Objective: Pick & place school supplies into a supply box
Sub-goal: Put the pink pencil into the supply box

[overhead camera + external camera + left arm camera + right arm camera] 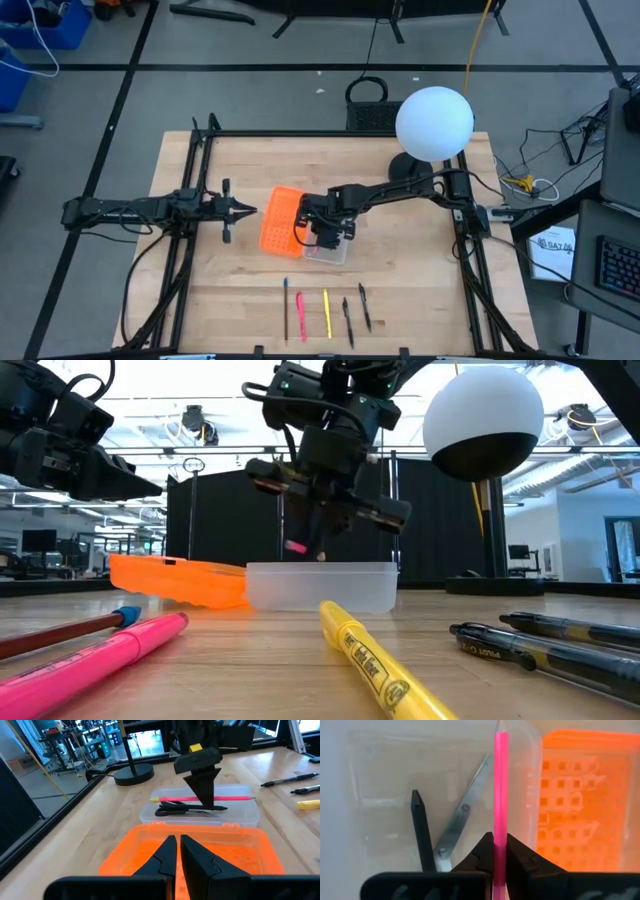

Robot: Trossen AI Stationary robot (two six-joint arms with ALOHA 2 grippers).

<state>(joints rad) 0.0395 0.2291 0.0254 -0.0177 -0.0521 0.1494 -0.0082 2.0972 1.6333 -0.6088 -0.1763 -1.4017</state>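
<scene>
**Pink pen poised over the supply box**

The right gripper [500, 851] clenches a pink pen [500, 780] just above the supply box [333, 253], where scissors [460, 817] already lie. Five pens [326, 312] wait nearby. The right arm reaches in, wrist down; the left gripper [245, 211], fingers together and empty, waits beside the box's orange lid [280, 220].

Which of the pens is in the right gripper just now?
The thin pink pencil, pinched between the right gripper fingers above the clear supply box. The other pens lie in a row on the table, untouched.
</scene>
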